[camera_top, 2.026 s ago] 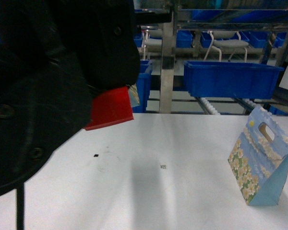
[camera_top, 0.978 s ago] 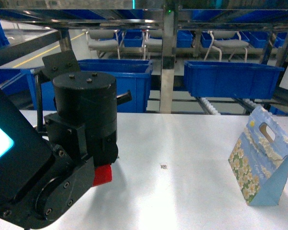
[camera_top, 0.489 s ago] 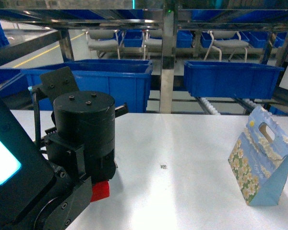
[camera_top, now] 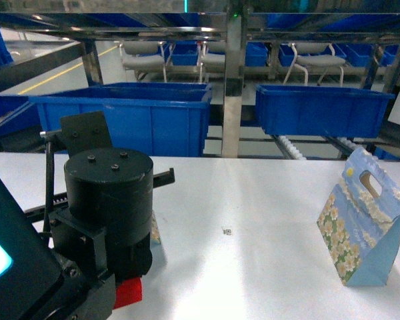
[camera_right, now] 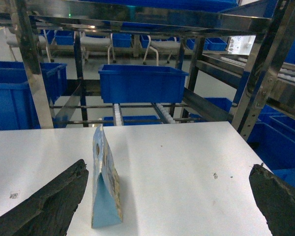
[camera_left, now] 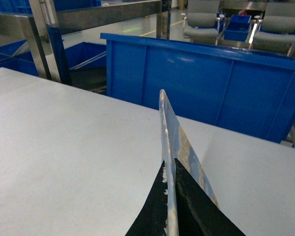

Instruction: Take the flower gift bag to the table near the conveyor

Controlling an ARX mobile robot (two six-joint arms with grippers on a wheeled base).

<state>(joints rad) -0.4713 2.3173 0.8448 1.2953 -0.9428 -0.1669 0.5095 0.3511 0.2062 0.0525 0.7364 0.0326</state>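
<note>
The left gripper (camera_left: 173, 196) is clamped narrow on the thin top edge of a flower gift bag (camera_left: 174, 132), seen edge-on in the left wrist view, the black fingers (camera_left: 150, 216) pressed against both faces of the card. In the head view the left arm (camera_top: 100, 220) fills the lower left, low over the white counter (camera_top: 253, 267), and only a sliver of that held bag (camera_top: 155, 228) shows beside the arm's black body, at the counter surface; whether it touches the counter cannot be told.

The right gripper (camera_right: 169, 196) is spread wide, its two dark fingers (camera_right: 49, 201) at the lower corners of the right wrist view with nothing held between them. Ahead of it a second flower gift bag (camera_right: 104, 182), blue with white blossoms and a cut-out handle, stands upright on the counter (camera_right: 187, 162); the head view places this bag (camera_top: 363, 223) near the right edge.

Beyond the counter's far edge stands the conveyor (camera_top: 230, 87), a steel rack with white roller tracks (camera_top: 290, 148), carrying blue plastic bins (camera_top: 323, 107). Grey chairs (camera_top: 160, 63) sit behind it.
</note>
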